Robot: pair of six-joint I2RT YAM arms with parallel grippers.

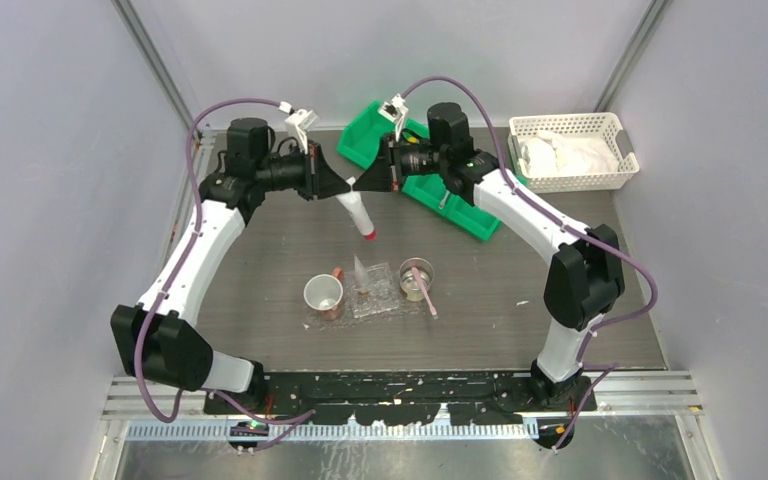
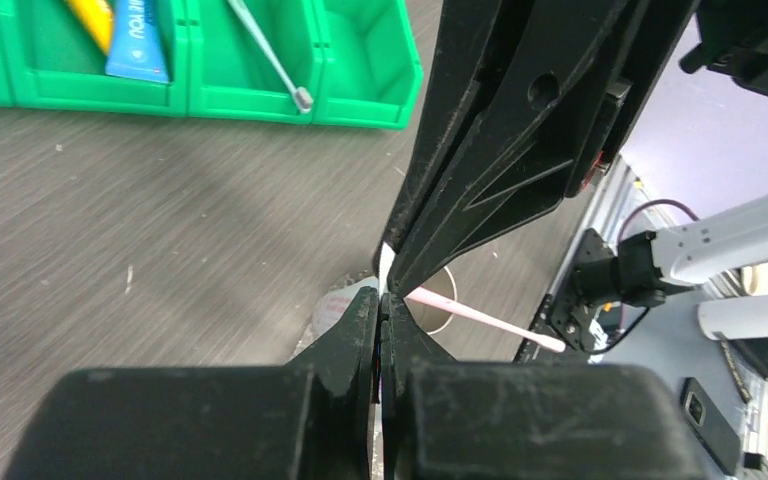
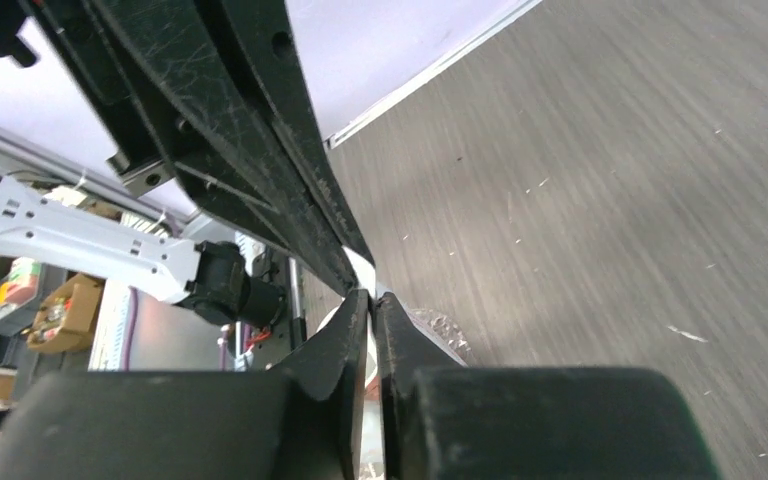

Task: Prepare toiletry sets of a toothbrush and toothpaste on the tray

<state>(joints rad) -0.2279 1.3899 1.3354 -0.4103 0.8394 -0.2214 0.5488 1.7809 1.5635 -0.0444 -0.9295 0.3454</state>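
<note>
Toothpaste (image 1: pixel 357 212), white, red-capped: hanging beyond tray (image 1: pixel 384 306); tail clenched by left end effector (image 1: pixel 347 188) and right end effector (image 1: pixel 361 186).

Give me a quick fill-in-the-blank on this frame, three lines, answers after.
1. The white soft toothpaste tube, pinched by the left gripper and the right gripper, hangs with its ___ cap down.
2. The thin pale pink toothbrush leans in a small round ___.
3. The flat blue toothpaste tube lies in the ___ plastic bin.
Missing: red; cup; green.
</note>
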